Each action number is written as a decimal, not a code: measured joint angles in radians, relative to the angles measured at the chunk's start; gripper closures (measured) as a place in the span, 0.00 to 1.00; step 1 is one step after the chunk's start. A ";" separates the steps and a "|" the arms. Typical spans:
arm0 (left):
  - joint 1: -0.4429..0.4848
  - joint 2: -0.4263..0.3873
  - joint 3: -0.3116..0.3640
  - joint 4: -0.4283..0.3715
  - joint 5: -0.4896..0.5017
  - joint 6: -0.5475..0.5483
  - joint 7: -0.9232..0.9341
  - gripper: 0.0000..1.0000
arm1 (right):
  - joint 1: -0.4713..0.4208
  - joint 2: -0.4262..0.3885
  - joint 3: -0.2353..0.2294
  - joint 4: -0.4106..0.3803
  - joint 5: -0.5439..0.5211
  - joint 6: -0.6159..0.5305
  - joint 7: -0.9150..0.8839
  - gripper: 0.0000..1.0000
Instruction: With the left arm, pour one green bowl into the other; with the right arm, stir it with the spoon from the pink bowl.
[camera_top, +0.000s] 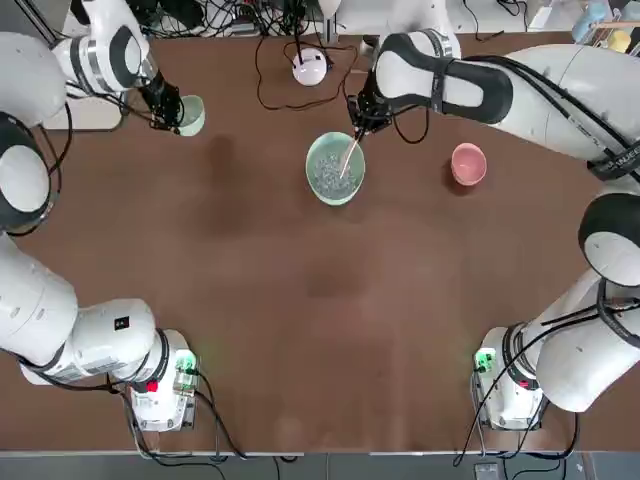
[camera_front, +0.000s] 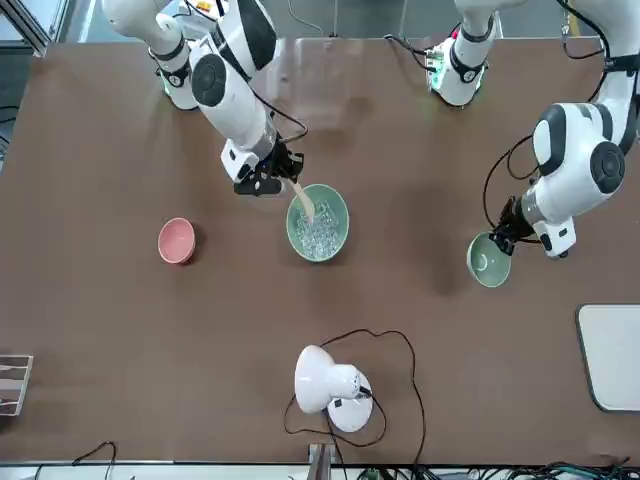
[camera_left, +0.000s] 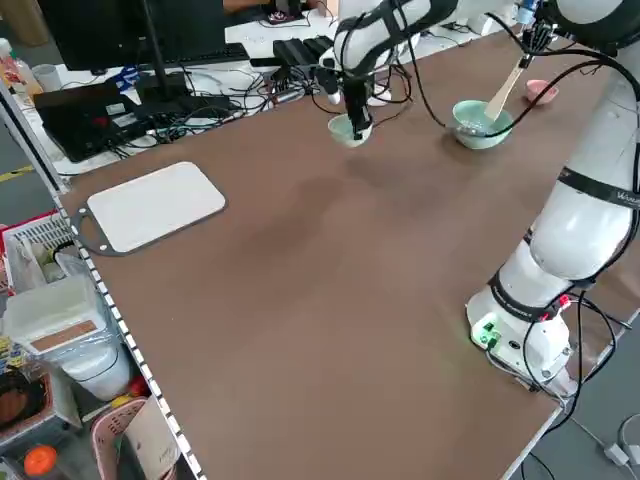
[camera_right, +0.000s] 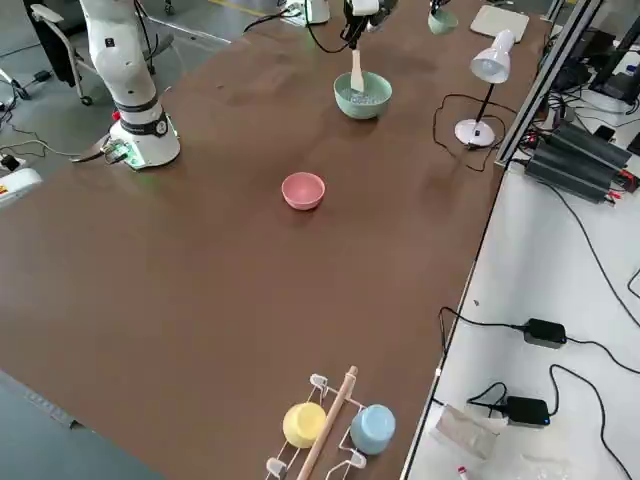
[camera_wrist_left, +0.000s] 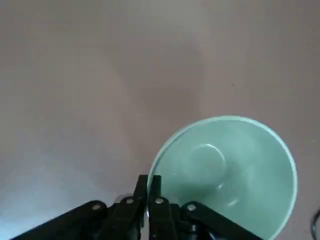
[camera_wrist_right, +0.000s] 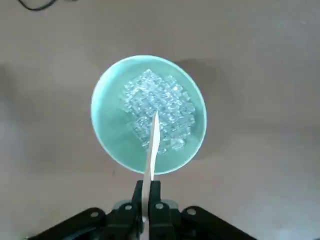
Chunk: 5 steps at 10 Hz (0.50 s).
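Your large pale green round bowl (camera_top: 322, 188), clear chunks (camera_top: 335, 177) inside, sits upper centre of the top view. Your right gripper (camera_wrist_right: 148, 192) is closed on the flat light wooden spoon (camera_wrist_right: 152, 150) — blade in the bowl. Upper left, your left gripper (camera_wrist_left: 148, 187) pinches the small pale green bowl (camera_wrist_left: 225, 170) by its rim, empty. The round pink bowl (camera_top: 468, 164) — upper right.

Left gripper (camera_wrist_left: 148, 187) raised, right gripper (camera_wrist_right: 148, 192) raised, both with fingers closed
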 joint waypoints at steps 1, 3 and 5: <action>0.005 0.003 0.000 -0.053 -0.001 0.103 -0.001 0.96 | 0.000 0.014 0.000 -0.001 -0.008 0.009 0.003 0.94; 0.008 0.029 0.000 -0.143 -0.002 0.280 -0.001 0.96 | 0.003 0.039 0.000 -0.001 -0.009 0.036 0.003 0.94; 0.016 0.059 0.000 -0.211 -0.002 0.390 -0.002 0.96 | 0.008 0.052 0.000 -0.001 -0.010 0.048 0.004 0.94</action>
